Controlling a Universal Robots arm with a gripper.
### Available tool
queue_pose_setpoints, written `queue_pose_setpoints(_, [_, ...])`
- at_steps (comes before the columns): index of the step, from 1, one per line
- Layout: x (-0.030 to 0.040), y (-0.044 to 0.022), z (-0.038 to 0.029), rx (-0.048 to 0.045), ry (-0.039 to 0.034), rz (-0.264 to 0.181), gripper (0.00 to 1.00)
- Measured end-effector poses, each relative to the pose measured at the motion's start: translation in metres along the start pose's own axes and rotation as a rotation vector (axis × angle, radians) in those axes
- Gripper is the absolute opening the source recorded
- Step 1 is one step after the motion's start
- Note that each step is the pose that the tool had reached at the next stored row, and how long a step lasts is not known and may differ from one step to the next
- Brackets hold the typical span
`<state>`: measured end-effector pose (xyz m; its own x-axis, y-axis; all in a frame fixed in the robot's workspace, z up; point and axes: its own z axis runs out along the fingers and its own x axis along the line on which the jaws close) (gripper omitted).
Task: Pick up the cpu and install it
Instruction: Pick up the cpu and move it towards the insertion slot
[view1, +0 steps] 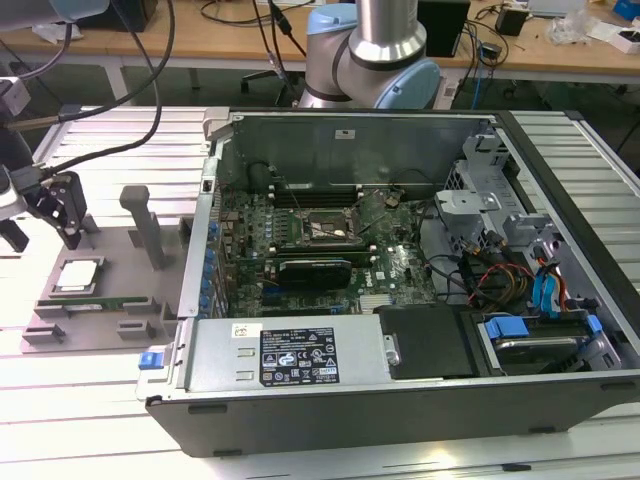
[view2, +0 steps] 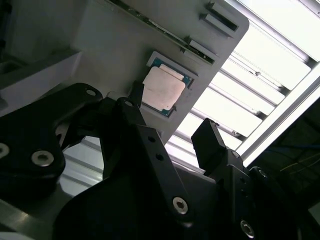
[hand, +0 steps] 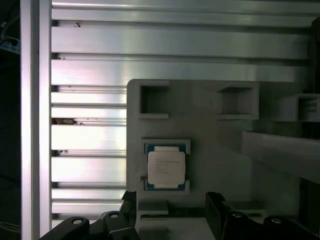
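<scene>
Exterior view: gripper (view1: 42, 232) hanging above the grey holder plate (view1: 125, 265), over the plate's end far from the open computer case (view1: 400, 385). Fingers spread wide, nothing between them, nothing held. On the holder plate, flat in a square recess with the metal top upward: the cpu (view1: 78, 275). Same cpu (hand: 166, 167) in the first wrist view, lined up with the gap between the two fingertips (hand: 129, 199), and clearly apart from them. Not touched yet.

Step in hand, by judgement: the approach for the pick; installing not begun, socket (view1: 320, 228) well apart from the holder plate, inside the case.

Probably required for the grasp: straight descent over the recess, one finger to each opposite edge, soft closing, because thin chip and low recess walls on the holder plate.
</scene>
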<state>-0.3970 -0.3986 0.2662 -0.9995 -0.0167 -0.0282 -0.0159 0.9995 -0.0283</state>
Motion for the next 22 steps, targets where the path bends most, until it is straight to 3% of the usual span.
queue_pose_setpoints(18, [-0.0032,0.0001,0.0059,0.0017,0.0,0.0,0.66])
queue_pose_setpoints(22, [-0.0054,0.0001,0.0099,0.0026,0.0,0.0,0.66])
